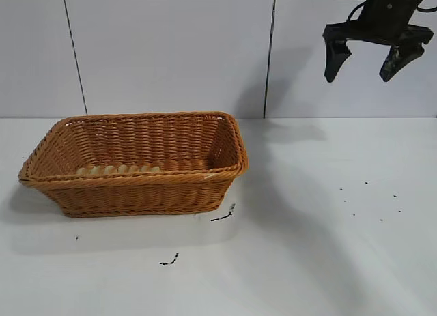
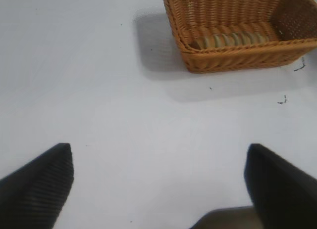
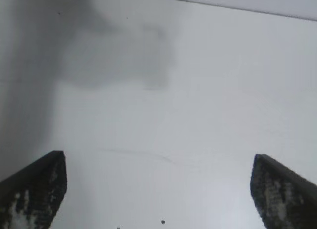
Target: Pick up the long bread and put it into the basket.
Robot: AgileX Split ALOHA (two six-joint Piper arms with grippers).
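Note:
The orange-brown wicker basket (image 1: pixel 136 186) stands on the white table at the left. The long bread (image 1: pixel 119 170), tan with crosswise ridges, lies inside it along the near wall. In the left wrist view the basket (image 2: pixel 237 61) and the bread (image 2: pixel 230 40) show far off. My right gripper (image 1: pixel 377 72) hangs open and empty high at the upper right, well away from the basket; its fingers (image 3: pixel 34 189) frame bare table. My left gripper (image 2: pixel 158 160) is open and empty over bare table, out of the exterior view.
Small dark marks lie on the table near the basket's right corner (image 1: pixel 224 215), in front of it (image 1: pixel 169 261), and scattered as specks at the right (image 1: pixel 372 200). A white panelled wall stands behind the table.

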